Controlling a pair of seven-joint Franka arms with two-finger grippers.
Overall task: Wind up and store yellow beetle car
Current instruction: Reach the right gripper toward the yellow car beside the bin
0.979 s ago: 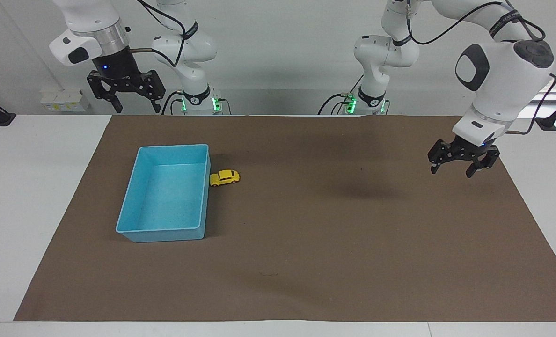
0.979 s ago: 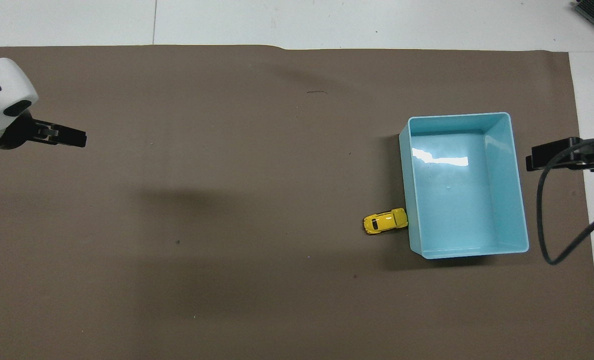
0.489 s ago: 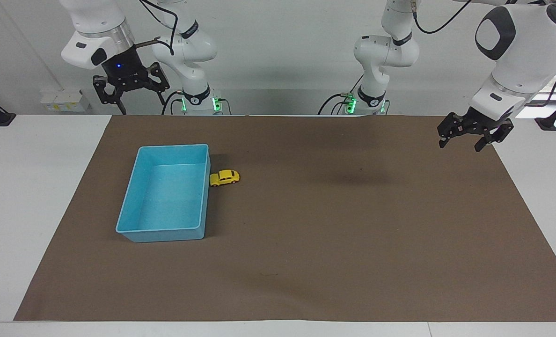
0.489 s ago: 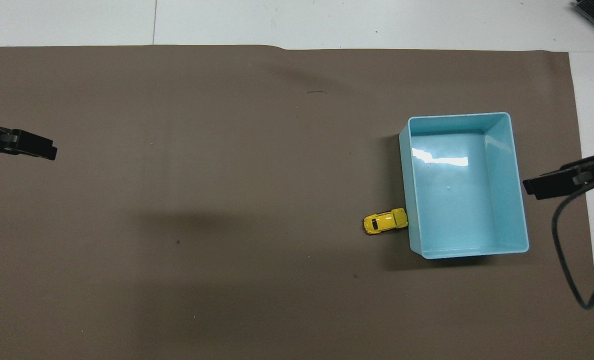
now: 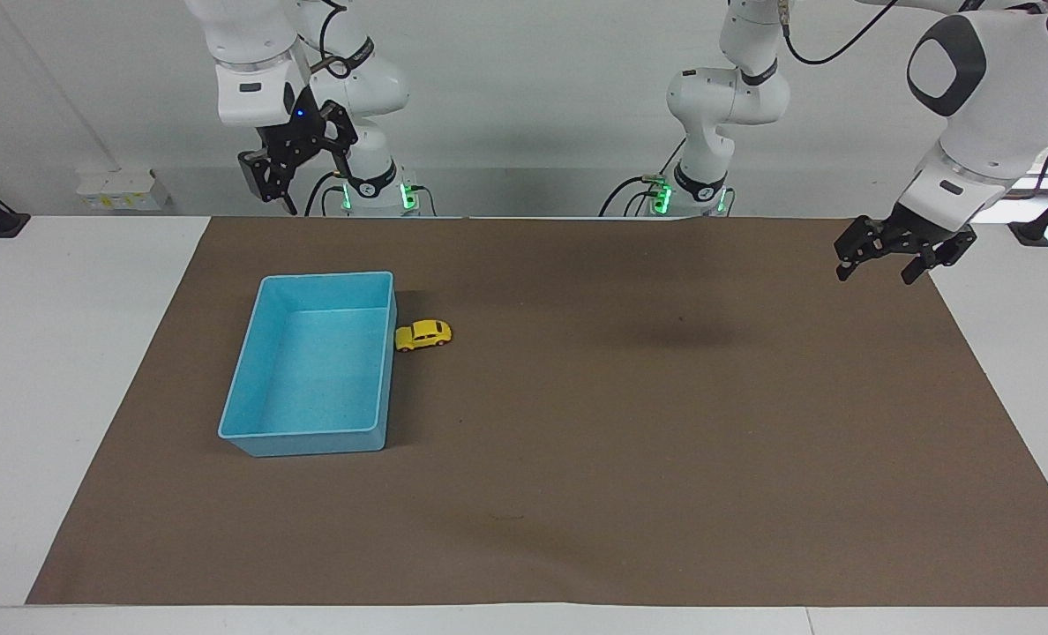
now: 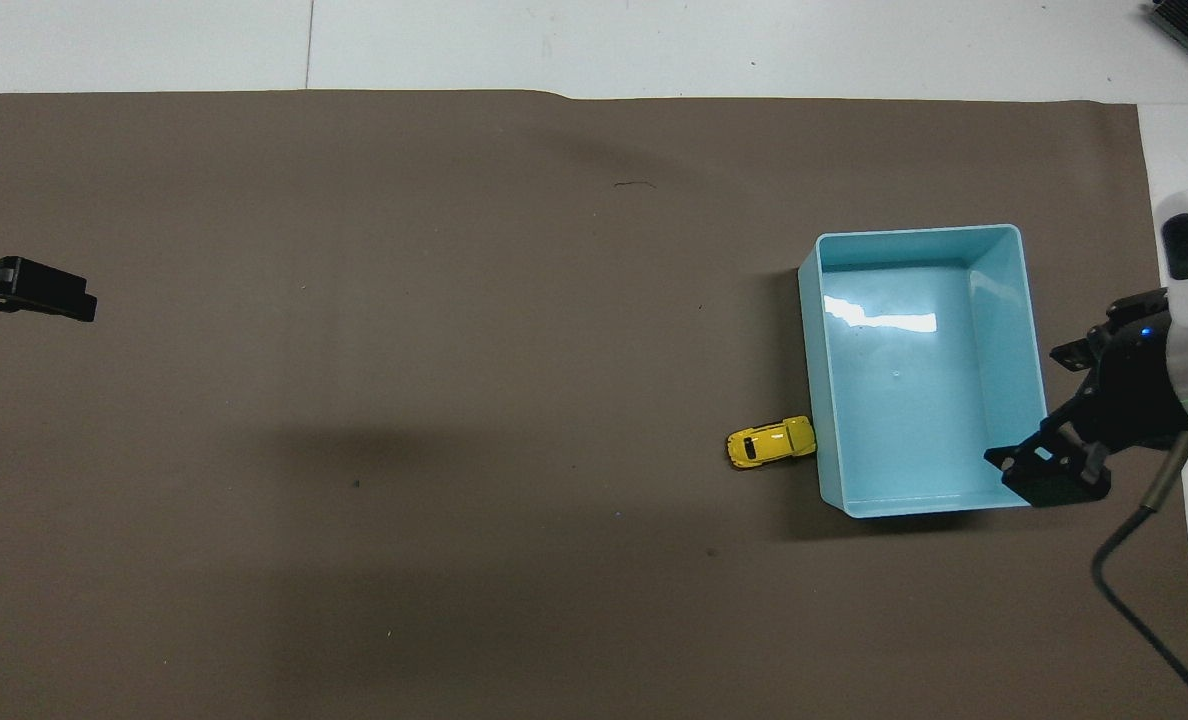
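The yellow beetle car (image 5: 423, 334) stands on the brown mat, touching the blue bin's (image 5: 321, 441) side wall that faces the left arm's end. It also shows in the overhead view (image 6: 771, 443), beside the bin (image 6: 826, 400). The bin holds nothing. My right gripper (image 5: 281, 176) hangs high in the air at the robots' edge of the mat, apart from the car. In the overhead view it (image 6: 1049, 470) covers the bin's corner nearest its own base. My left gripper (image 5: 879, 257) is open and empty, raised over the mat's edge at the left arm's end; it also shows in the overhead view (image 6: 44, 295).
The brown mat (image 5: 630, 441) covers most of the white table (image 5: 65, 353). Bare mat lies between the car and the left gripper. A cable (image 6: 1134, 570) hangs from the right arm beside the bin.
My right gripper has swung along the robots' edge toward the bin and turned on its wrist. My left gripper has risen and drawn back toward the mat's edge. The car and bin have not moved.
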